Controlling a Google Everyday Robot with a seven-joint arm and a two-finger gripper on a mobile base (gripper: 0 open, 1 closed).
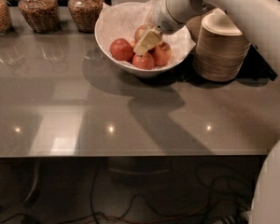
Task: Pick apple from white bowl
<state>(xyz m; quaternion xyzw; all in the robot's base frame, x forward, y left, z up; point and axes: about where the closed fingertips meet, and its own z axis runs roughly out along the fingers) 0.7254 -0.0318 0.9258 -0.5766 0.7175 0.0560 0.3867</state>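
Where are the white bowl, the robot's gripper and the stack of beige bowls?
white bowl [102,36]: camera view, left wall.
gripper [143,45]: camera view, its tip, inside the white bowl.
stack of beige bowls [221,55]: camera view, its side.

worktop [84,106]: smooth grey, semi-gloss, throws back light spots. white bowl [107,36] at far edge: glossy, ceramic-looking, lined with crinkled matt paper [126,17]. apples [121,49]: smooth red skin, slight sheen. gripper [147,41] down in the bowl over the apples: pale cream, matt, plastic-looking. arm shell [233,8]: smooth white plastic. bowl stack [221,50] near far-right corner: matt beige, ribbed, paper-like. jars [37,8] at far-left corner: clear glass.
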